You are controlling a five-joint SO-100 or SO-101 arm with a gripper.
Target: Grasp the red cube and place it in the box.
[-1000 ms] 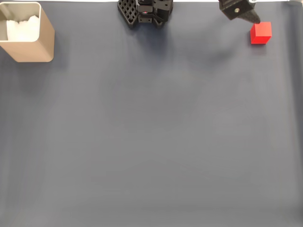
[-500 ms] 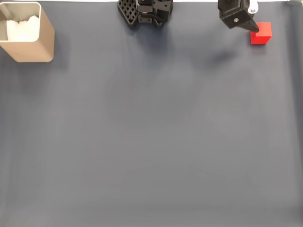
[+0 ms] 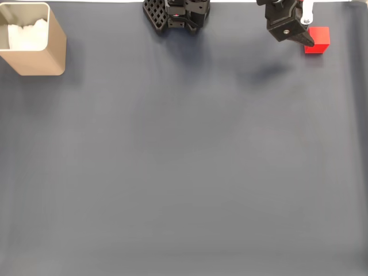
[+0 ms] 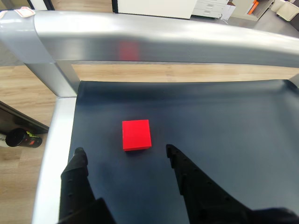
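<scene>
- Two task things on the dark mat (image 3: 184, 172): the box (image 3: 34, 54) far off to the pincer's left in the fixed view, and the red cube (image 3: 319, 39) touching or just beside the pincer's right edge there.
- Box: beige, white padding inside, no cube in it. Well apart from the pincer, clear across the mat.
- Arm base (image 3: 175, 14): black, at the top edge, between the box and the pincer.
- Pincer (image 4: 126, 151): fingers spread wide in the wrist view, one black fingertip (image 4: 79, 156) left of the cube, the other right of it. Nothing pinched.
- Red cube (image 4: 136, 135): flat on the mat, just ahead of the fingertips and roughly centred on the gap, touching neither finger as far as I can tell.
- Metal frame rail (image 4: 154, 39) runs beyond the cube, close to that corner of the mat.
- Progress, by my reckoning: approach about lined up, nothing more. Left to do: advance over the cube, close, lift, carry across the mat, release in the box.
</scene>
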